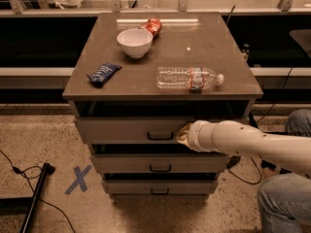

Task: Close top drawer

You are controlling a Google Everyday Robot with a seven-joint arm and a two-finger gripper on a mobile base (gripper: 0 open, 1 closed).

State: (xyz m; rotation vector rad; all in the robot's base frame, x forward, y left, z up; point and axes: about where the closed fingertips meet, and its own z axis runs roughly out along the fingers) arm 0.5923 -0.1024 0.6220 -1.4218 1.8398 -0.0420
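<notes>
While pincer (183, 134) meets its front, grey-beige top drawer (126, 129) juts out.

Warm, dim light falls from above and behind; a pale streak of glare lies along the far edge of the bench (209, 47), with a small bright spot nearer its middle; the bowl (134, 41) and the arm (243, 141) are the brightest things; the gap under the bench top is black shadow, as are the recesses below the top drawer (121, 130); the gripper (182, 135), at that drawer's front just right of its handle (160, 136), looks brownish and shaded; the floor (43, 144) is evenly lit, yellow-tinged; the bottle (188, 78) glints faintly.
</notes>
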